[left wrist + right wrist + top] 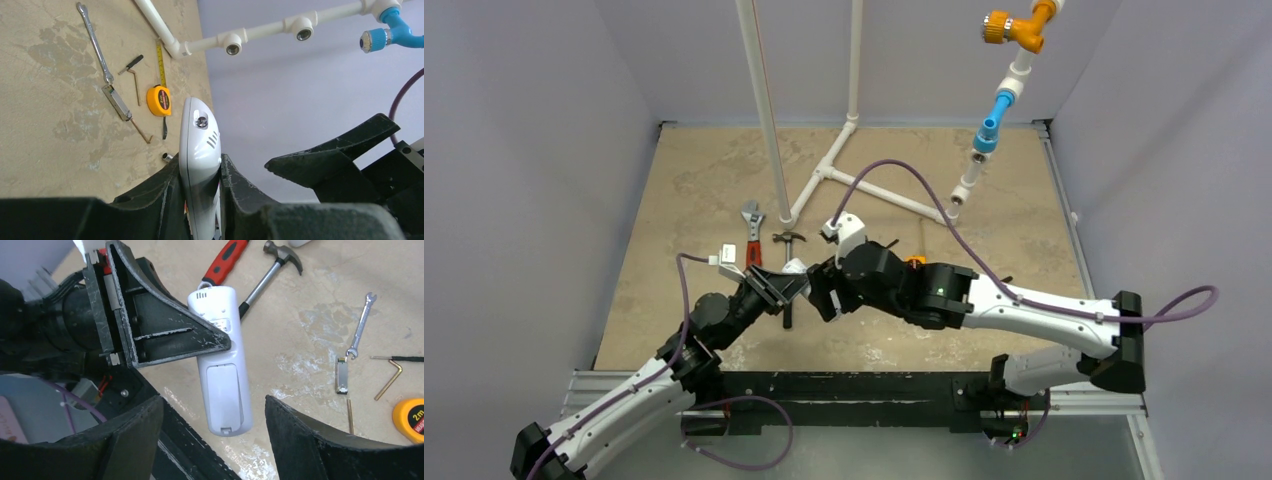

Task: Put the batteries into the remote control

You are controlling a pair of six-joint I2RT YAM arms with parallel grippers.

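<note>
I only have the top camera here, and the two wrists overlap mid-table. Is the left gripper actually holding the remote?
Observer: Yes. The left wrist view shows the left gripper shut on the remote control, clamping its front and back faces.
Operator: What about the right gripper?
Observer: Open. In its own wrist view the right gripper has its jaws wide, with a gap on each side of the remote.
Operator: Which face is toward it?
Observer: The plain back, with the battery recess; nothing orange-red shows in it.
</note>
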